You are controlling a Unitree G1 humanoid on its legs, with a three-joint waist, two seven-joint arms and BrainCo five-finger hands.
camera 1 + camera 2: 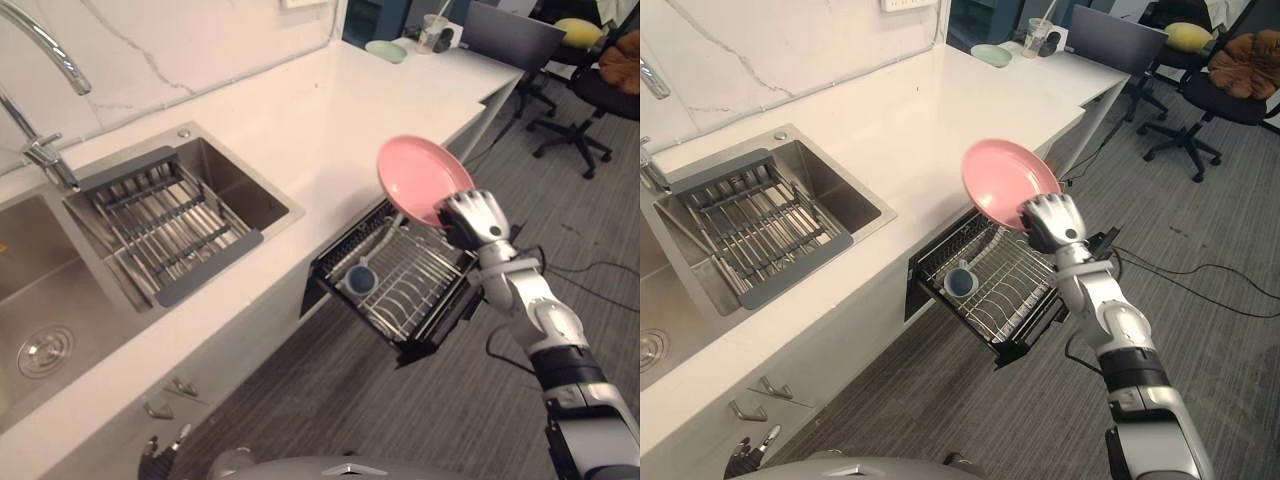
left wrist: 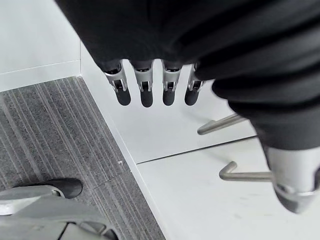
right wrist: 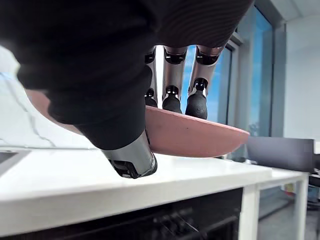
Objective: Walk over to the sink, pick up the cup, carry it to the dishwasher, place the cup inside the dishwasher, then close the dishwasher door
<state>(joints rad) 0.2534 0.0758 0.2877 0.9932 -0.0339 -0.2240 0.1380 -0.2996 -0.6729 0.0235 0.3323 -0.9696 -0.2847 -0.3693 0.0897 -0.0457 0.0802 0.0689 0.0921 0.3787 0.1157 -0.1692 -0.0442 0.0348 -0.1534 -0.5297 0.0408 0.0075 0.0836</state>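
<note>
Left eye view: the robot's right hand [image 1: 470, 215] grips the rim of a round pink plate [image 1: 418, 172], fingers on top and thumb beneath. It holds the plate tilted in the air above the pulled-out dishwasher rack [image 1: 420, 300]. A small pale-blue cup [image 1: 357, 278] with a handle sits mouth up in that rack, on the side nearest the table. The left hand [image 2: 145, 87] hangs open by the cabinet drawers. The cup seems placed, but the door is not yet closed.
</note>
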